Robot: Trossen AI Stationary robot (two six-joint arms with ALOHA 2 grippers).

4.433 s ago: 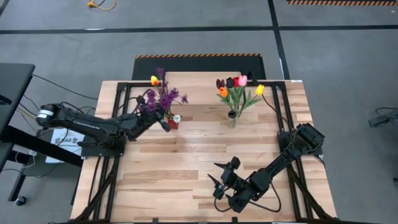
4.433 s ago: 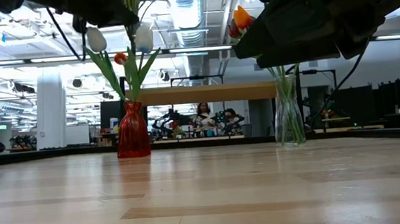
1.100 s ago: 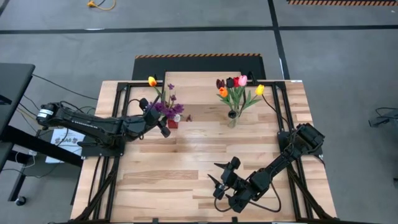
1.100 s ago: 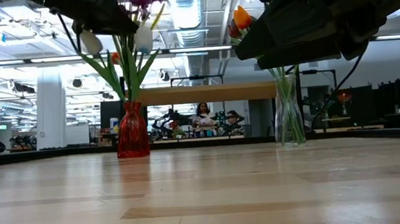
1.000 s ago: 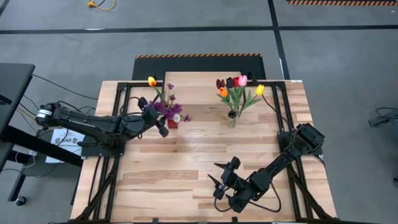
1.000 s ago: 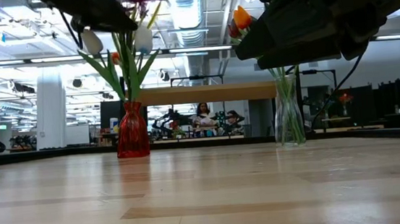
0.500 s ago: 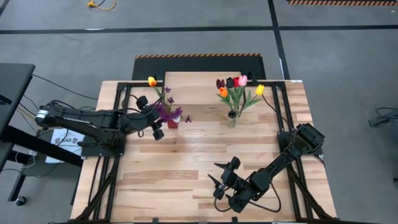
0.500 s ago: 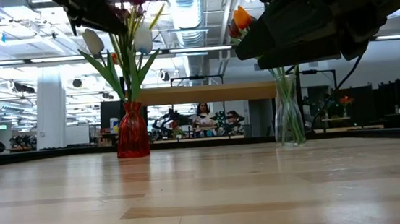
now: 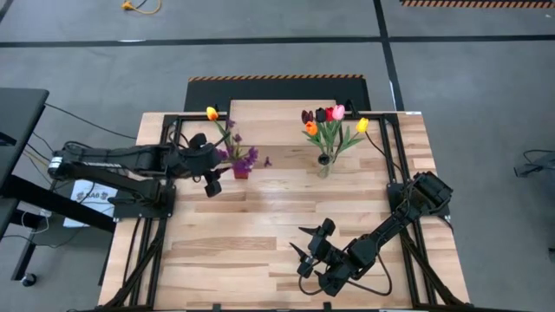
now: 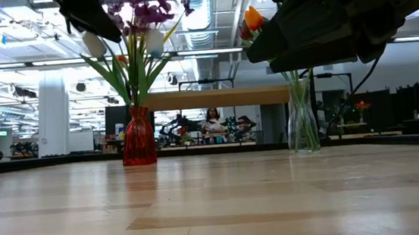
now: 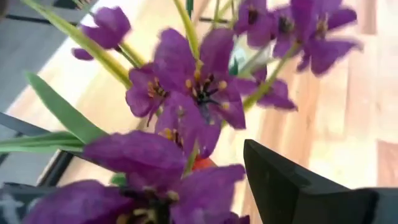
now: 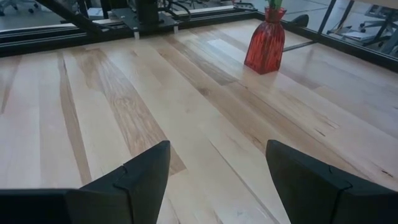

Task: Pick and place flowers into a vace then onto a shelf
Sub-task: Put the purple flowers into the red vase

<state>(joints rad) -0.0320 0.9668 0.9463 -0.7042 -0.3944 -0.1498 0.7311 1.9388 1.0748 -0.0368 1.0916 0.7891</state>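
A red vase (image 9: 240,173) stands at the table's far left. It holds white tulips (image 10: 153,40), a yellow tulip (image 9: 212,113) and the purple sprig (image 9: 245,159), whose blooms (image 10: 143,13) stand above it. My left gripper (image 9: 212,183) hangs open just left of the sprig, pointing at it on a downward slant. In the left wrist view, blooms (image 11: 193,87) fill the picture and hide one finger. A clear vase (image 9: 324,165) with red, pink, orange and yellow tulips (image 9: 329,121) stands in front of the shelf (image 10: 223,97). My right gripper (image 9: 305,251) waits open near the front edge.
The shelf's plank (image 9: 277,108) runs along the table's far edge, behind both vases. Black frame rails (image 9: 165,139) border the table on the left and right. Bare wood (image 12: 186,93) lies between my right gripper and the red vase (image 12: 267,40).
My left gripper has drawn back toward the table's left edge, sunk a little and tipped its fingers upward. The purple sprig has stayed in the red vase. Its blooms now show clear of the gripper and lean slightly to the right.
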